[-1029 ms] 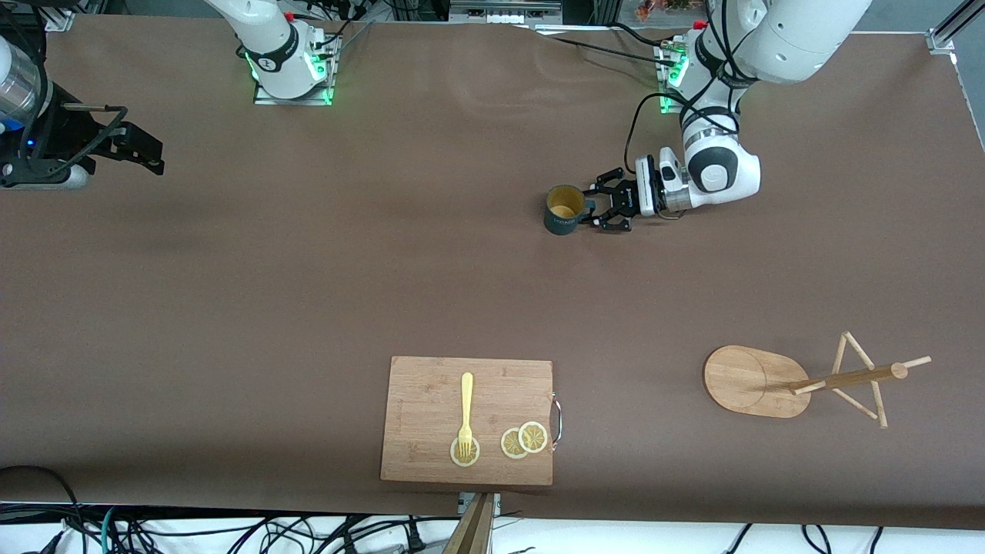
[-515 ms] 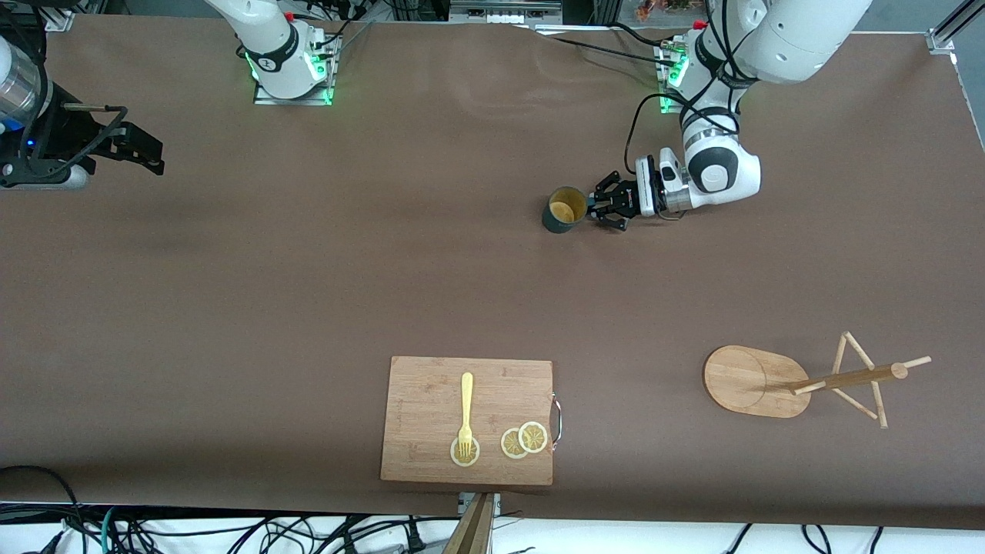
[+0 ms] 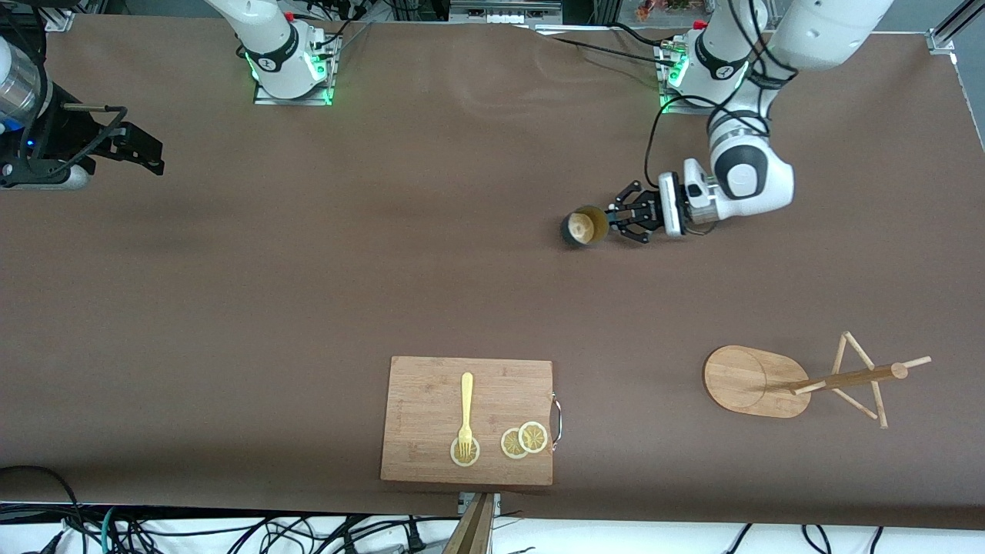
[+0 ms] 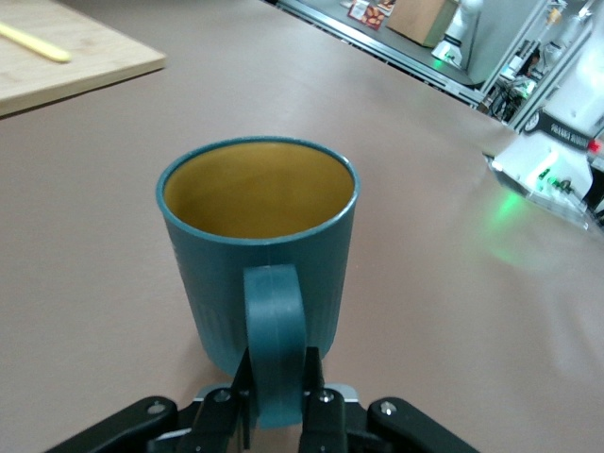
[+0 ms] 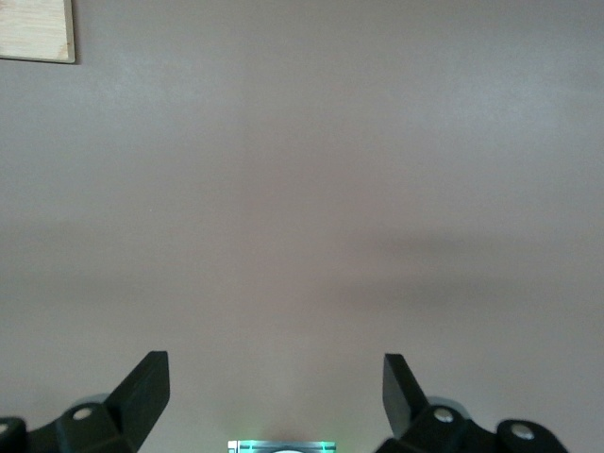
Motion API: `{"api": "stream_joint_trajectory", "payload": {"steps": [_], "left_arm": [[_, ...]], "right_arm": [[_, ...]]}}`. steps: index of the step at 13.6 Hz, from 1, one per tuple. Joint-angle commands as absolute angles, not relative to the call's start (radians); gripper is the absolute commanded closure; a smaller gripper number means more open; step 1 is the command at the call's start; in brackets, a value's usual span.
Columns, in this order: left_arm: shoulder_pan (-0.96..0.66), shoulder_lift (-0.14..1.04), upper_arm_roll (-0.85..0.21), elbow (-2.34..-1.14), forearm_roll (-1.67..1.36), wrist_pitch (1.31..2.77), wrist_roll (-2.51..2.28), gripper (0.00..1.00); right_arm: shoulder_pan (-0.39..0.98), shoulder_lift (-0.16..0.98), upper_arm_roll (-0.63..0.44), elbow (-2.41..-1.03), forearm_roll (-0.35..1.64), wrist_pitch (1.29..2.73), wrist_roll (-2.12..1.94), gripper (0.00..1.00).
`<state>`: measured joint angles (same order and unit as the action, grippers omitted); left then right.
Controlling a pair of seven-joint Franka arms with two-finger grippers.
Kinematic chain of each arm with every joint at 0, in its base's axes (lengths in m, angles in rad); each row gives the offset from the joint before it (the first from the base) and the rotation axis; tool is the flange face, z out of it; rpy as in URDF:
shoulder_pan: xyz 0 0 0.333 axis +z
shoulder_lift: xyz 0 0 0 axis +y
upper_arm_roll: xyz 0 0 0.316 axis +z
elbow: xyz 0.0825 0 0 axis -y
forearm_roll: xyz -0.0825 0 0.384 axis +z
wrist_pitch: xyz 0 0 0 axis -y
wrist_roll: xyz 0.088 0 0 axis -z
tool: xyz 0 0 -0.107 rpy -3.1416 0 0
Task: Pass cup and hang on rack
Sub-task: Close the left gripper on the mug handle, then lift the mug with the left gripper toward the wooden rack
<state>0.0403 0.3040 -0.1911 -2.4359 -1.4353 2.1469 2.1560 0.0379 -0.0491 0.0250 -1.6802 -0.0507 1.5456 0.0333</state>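
Note:
The cup (image 3: 582, 227), dark teal with a mustard-yellow inside, hangs tilted just above bare table in front of the left arm's base. My left gripper (image 3: 616, 219) is shut on its handle. In the left wrist view the handle (image 4: 276, 330) sits pinched between the fingers of the left gripper (image 4: 276, 377), below the cup (image 4: 257, 236). The rack (image 3: 800, 381), a light wooden mug tree on an oval base, stands nearer the front camera, toward the left arm's end. My right gripper (image 3: 146, 154) waits open above the table's right-arm end; the right wrist view shows this gripper (image 5: 274, 377) holding nothing.
A wooden cutting board (image 3: 431, 392) with a metal handle lies near the table's front edge, carrying a yellow fork (image 3: 466, 412) and lemon slices (image 3: 523, 440). A board corner (image 4: 66, 61) shows in the left wrist view and the same corner (image 5: 33, 28) in the right wrist view.
The left gripper closed on the cup's handle, lifted the cup off the table, tilted it, and moved it slightly toward the front camera and the left arm's end. The right arm stayed still.

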Motion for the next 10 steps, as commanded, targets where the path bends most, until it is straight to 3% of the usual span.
{"api": "stream_joint_trajectory", "payload": {"steps": [1, 7, 10], "left_arm": [[0.168, 0.193, -0.195, -2.418, -1.28, 2.012, 1.881, 1.0], [0.385, 0.172, -0.103, -2.217, -1.068, 1.653, 1.28, 1.0], [0.483, 0.175, -0.084, -2.152, -1.078, 1.551, 0.981, 1.0]], "right_arm": [[0.032, -0.046, 0.029, -1.664, -0.058, 1.537, 0.034, 0.0], [0.032, -0.046, 0.029, -1.664, -0.058, 1.536, 0.029, 0.0], [0.032, -0.046, 0.029, -1.664, -0.058, 1.523, 0.037, 0.0]]}}
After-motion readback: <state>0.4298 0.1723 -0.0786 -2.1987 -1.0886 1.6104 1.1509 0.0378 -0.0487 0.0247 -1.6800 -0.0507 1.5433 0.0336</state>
